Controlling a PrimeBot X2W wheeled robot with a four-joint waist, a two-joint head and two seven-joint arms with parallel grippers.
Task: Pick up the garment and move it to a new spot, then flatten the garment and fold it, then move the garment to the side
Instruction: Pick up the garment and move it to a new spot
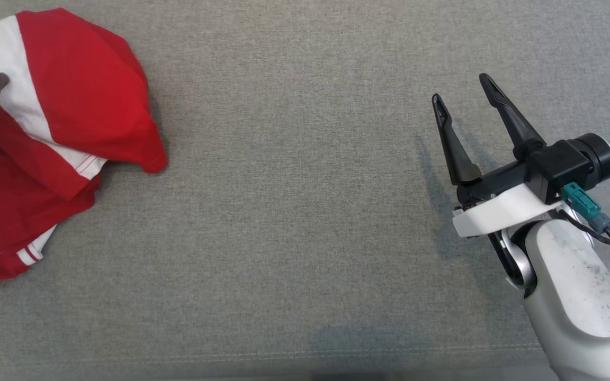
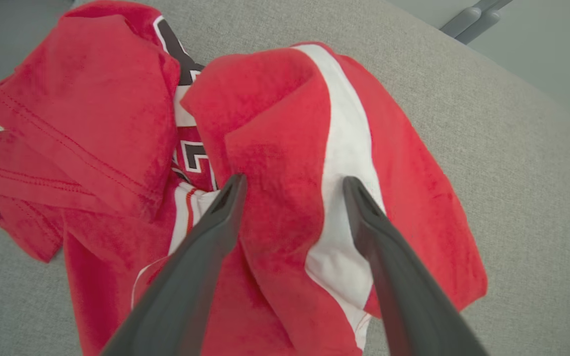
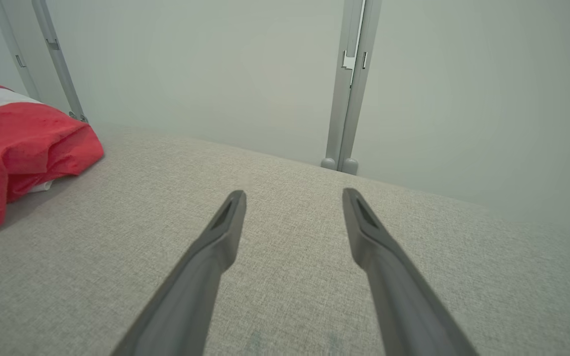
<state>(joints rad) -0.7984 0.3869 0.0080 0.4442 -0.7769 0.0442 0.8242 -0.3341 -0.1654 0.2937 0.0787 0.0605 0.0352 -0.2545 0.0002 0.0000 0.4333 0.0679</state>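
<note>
Forearm (image 1: 575, 286) casing, pale and speckled, rises from the lower right corner of the head view and ends in the right gripper (image 1: 460, 88), whose two dark fingers are spread wide with nothing between them, poised over bare grey cloth. That woven grey surface (image 1: 294, 211) stretches across to the left, where the garment (image 1: 72, 90), red with a broad white stripe, lies crumpled in a heap at the left edge, well apart from the right gripper. In the left wrist view the left gripper (image 2: 293, 180) is over the heap, its fingers fully apart on either side of a raised fold that carries the white stripe; no cloth is pinched, and I cannot tell whether the fingertips touch it. Beyond the surface's far edge stand a plain pale wall (image 3: 215, 74) and a grey upright post (image 3: 349, 99).
</note>
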